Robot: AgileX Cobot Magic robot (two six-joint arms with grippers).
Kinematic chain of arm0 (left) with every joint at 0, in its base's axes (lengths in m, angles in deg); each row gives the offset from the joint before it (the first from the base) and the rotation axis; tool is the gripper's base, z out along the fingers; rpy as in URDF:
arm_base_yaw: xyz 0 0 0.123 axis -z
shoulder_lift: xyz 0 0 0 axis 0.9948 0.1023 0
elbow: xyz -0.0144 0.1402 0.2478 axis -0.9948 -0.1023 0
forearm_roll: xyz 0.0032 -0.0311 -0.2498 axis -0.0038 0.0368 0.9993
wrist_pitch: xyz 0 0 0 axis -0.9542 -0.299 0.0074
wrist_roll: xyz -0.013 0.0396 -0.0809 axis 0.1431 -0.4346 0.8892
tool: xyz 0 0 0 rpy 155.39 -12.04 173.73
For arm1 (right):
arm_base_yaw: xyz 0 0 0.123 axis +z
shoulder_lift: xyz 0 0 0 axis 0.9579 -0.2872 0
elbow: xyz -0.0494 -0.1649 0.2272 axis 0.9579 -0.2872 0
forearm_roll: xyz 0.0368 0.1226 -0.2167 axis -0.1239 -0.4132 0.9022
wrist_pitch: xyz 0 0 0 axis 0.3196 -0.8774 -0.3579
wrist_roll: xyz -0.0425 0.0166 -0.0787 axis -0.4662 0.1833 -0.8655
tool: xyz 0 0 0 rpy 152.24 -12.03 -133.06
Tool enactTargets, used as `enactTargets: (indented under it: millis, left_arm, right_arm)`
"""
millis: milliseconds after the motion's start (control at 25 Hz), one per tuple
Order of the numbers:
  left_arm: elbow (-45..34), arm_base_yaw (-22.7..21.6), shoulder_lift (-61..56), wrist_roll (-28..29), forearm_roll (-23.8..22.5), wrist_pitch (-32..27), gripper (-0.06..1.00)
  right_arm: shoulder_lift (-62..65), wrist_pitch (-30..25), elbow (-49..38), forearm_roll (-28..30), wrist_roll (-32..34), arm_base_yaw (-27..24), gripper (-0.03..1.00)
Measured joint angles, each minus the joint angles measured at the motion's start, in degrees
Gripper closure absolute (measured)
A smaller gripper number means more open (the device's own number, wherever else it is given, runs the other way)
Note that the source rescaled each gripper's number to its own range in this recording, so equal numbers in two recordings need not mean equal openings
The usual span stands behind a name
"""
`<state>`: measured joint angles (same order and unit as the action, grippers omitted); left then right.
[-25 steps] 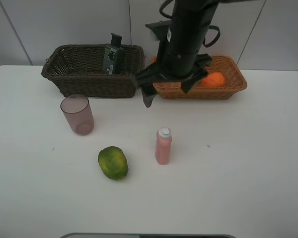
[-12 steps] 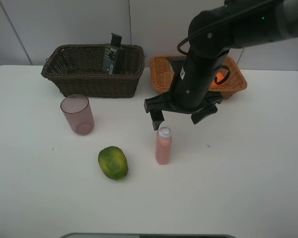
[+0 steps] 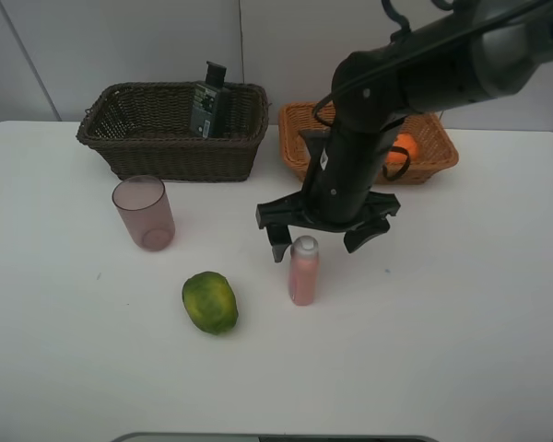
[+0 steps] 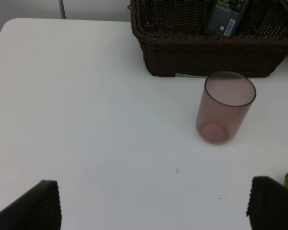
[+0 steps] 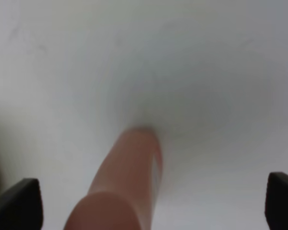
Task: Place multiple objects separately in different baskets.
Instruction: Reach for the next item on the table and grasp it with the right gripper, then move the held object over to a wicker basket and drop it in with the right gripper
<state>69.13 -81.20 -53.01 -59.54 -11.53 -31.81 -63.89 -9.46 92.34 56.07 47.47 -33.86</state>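
open right jaws over pink bottle [image 3: 303,273]

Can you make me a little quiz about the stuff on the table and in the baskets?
1. True or false: the pink bottle stands upright on the table.
2. What is inside the dark brown basket? A) an orange B) a dark grey bottle C) a toy car
3. How many things sit on the table itself, not in a basket?
Key: 1 true. 2 B. 3 three: the pink bottle, the mauve cup and the green fruit.
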Motion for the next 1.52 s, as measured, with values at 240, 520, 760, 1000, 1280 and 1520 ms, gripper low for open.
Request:
enactTargets:
  millis: [240, 520, 760, 1000, 1280, 1520]
  left_arm:
    - [0.0, 0.0, 0.0, 0.0, 0.0, 0.0, -0.05]
    - [0.0, 0.0, 0.0, 0.0, 0.0, 0.0, -0.05]
    - [0.0, 0.0, 0.0, 0.0, 0.0, 0.0, -0.05]
    - [0.0, 0.0, 0.0, 0.0, 0.0, 0.0, -0.05]
    - [0.0, 0.0, 0.0, 0.0, 0.0, 0.0, -0.05]
    - [0.0, 0.0, 0.0, 0.0, 0.0, 0.0, -0.05]
  right_arm:
    - [-1.6, -0.3, 0.0, -0.4, 0.0, 1.0, 0.01]
    - [-2.0, -0.5, 0.0, -0.7, 0.0, 1.5, 0.47]
    - [-2.0, -1.0, 0.0, -1.0, 0.0, 1.5, 0.97]
    - [-2.0, -1.0, 0.0, -1.1, 0.0, 1.5, 0.97]
    - [-2.0, -1.1, 0.0, -1.5, 0.0, 1.5, 0.97]
    - [-0.9, -2.7, 1.4, -1.2, 0.0, 1.5, 0.97]
